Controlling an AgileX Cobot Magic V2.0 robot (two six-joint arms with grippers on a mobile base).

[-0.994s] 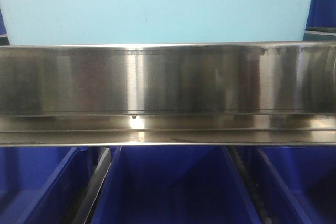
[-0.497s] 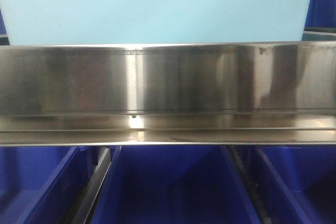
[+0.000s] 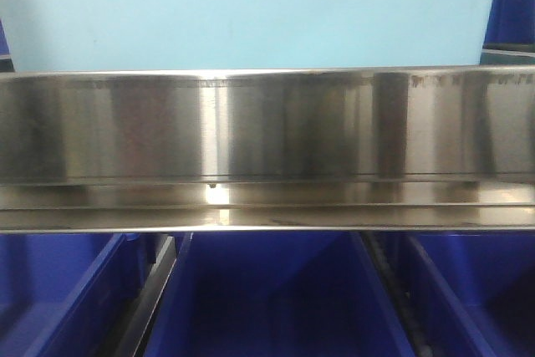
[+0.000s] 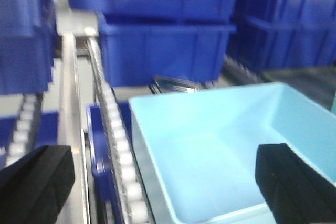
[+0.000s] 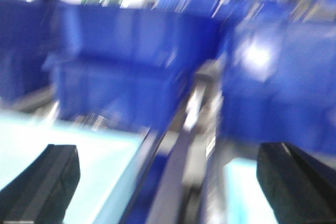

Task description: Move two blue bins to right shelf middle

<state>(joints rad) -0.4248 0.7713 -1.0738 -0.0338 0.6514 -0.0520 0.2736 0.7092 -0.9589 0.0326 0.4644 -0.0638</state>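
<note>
Sitting empty on the roller shelf [image 4: 118, 145], the pale blue bin [image 4: 210, 145] looks light, stiff and slick-walled; its thick rim [image 4: 210, 91] seems the surest hold. The left gripper [image 4: 165, 182] hovers above it spread wide, the right gripper [image 5: 168, 182] likewise wide

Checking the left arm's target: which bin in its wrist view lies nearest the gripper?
The pale light-blue bin, the only one of that colour, right below the open left gripper. The dark blue bins sit stacked farther back.
</note>
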